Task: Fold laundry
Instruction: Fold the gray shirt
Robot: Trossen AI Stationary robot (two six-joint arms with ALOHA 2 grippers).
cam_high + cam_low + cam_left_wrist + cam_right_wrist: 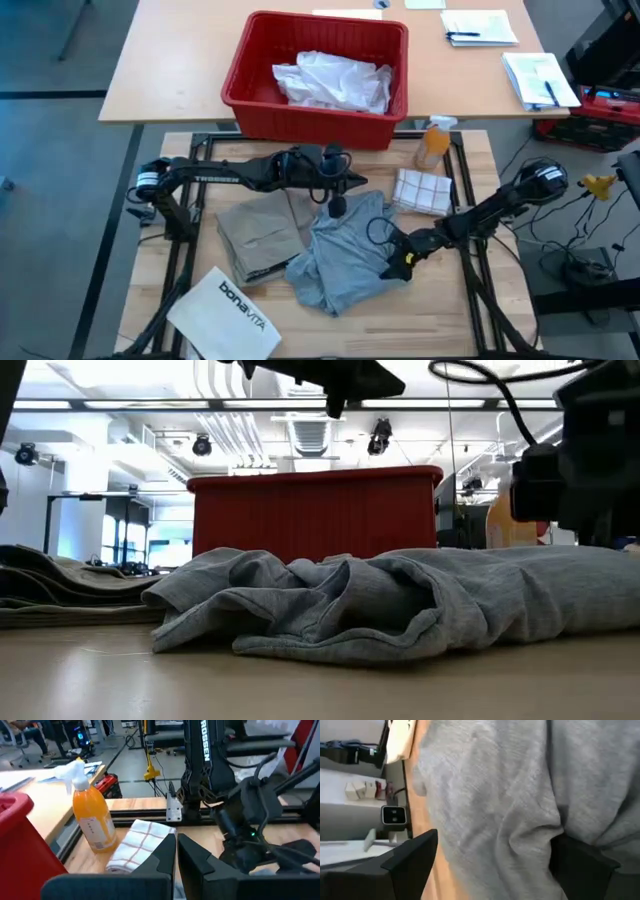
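A grey T-shirt point(345, 255) lies crumpled at the table's middle, and the low view shows it bunched in folds point(400, 605). To its left lies a folded khaki-tan piece point(258, 235). Something white and crumpled sits in the red basket point(250, 95) behind the table. My left gripper point(337, 207) hangs shut above the T-shirt's far edge, clear of the cloth point(335, 405). My right gripper point(397, 258) is down at the T-shirt's right part, open wide, with grey cloth point(495, 805) between its fingers. My right gripper's open fingers point(415, 857) stand on either side of a raised fold of the grey T-shirt point(520, 835), coming slanting down from the table's right. The cloth lies on the table. Whether the fingers touch it, I cannot tell.
A stiff white bag printed "bonavita" point(228, 312) lies at the near left. An orange spray bottle point(433, 145) and a folded checked towel point(420, 190) stand at the far right, both also in the left wrist view: bottle point(92, 820), towel point(137, 842). Papers lie on the back table.
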